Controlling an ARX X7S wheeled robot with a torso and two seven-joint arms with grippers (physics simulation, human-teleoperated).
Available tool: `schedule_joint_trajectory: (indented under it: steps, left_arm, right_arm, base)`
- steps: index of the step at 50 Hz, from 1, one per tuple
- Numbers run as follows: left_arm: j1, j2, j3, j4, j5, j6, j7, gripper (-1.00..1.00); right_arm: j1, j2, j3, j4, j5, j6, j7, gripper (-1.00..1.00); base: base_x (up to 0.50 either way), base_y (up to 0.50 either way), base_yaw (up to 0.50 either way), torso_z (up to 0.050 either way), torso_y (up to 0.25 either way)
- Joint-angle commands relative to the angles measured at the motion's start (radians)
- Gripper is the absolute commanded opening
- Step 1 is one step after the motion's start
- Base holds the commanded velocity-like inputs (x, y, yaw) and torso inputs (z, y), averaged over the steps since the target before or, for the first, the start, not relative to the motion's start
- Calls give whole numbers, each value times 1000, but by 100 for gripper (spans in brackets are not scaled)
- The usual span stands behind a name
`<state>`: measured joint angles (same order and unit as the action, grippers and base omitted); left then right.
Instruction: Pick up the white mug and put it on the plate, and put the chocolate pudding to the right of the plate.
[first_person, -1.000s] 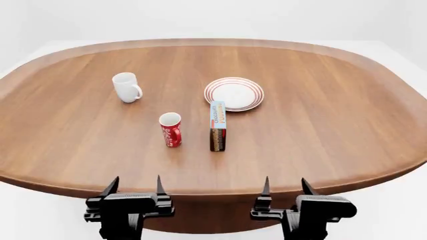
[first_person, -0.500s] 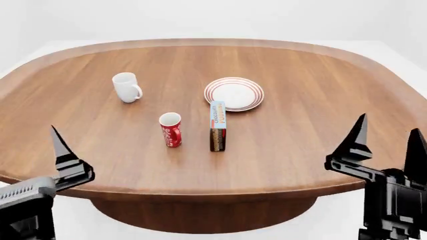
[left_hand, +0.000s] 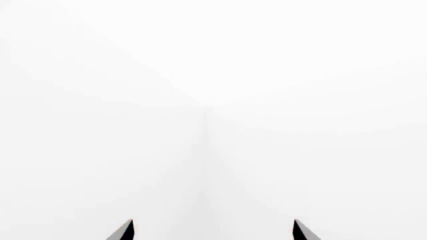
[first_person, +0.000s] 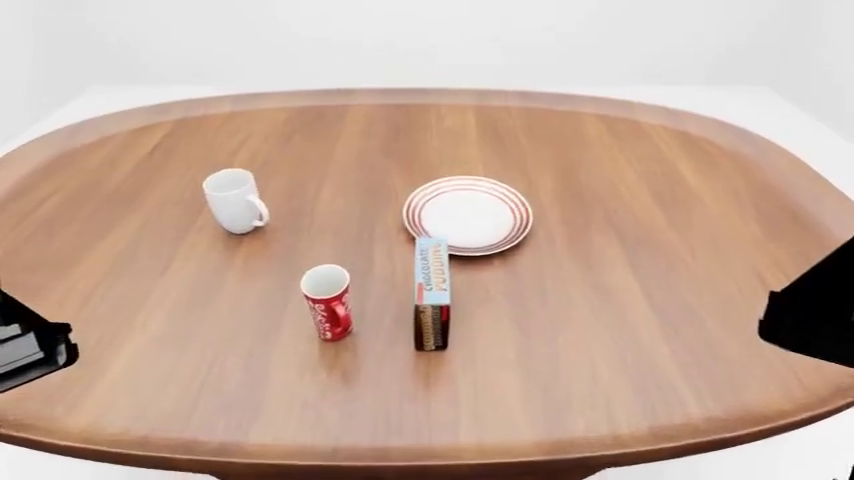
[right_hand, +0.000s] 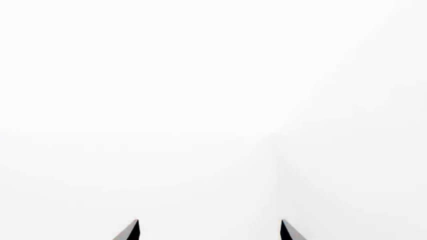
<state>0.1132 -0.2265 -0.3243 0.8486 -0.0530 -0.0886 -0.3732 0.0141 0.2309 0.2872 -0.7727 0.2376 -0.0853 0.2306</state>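
The white mug (first_person: 235, 200) stands upright at the table's left, handle toward the right. The plate (first_person: 469, 214), white with red rings, lies near the middle. Just in front of it the chocolate pudding (first_person: 431, 292) box stands on its narrow side, one end close to the plate's rim. My left gripper (left_hand: 212, 231) is open, its tips far apart against blank white. My right gripper (right_hand: 208, 231) is open too, facing only white. In the head view only dark parts of the left arm (first_person: 27, 345) and right arm (first_person: 814, 315) show at the edges.
A red cup (first_person: 327, 302) with white lettering stands left of the pudding box. The oval wooden table (first_person: 641, 300) has a raised rim; its front edge curves along the bottom of the head view.
Both arms have swung outward and up, leaving the head view except for dark parts at the side edges. The head view has shifted closer over the table. The objects have not moved.
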Motion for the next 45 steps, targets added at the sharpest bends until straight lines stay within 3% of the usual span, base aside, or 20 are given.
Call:
schedule_joint_trajectory:
  steps: [1,45]
  left_arm:
    - [13,6,-42,49,16,8,8,100]
    - [26,-14,-17,114,55,5,-22,100]
  right_arm:
    - [-12,-5,5,-37,-44,-32,-25,100]
    - [-34,34,-87,-57,-27,-13,-45,100]
  base:
    - [500,-55,0,0,0]
    - [500,-43,0,0,0]
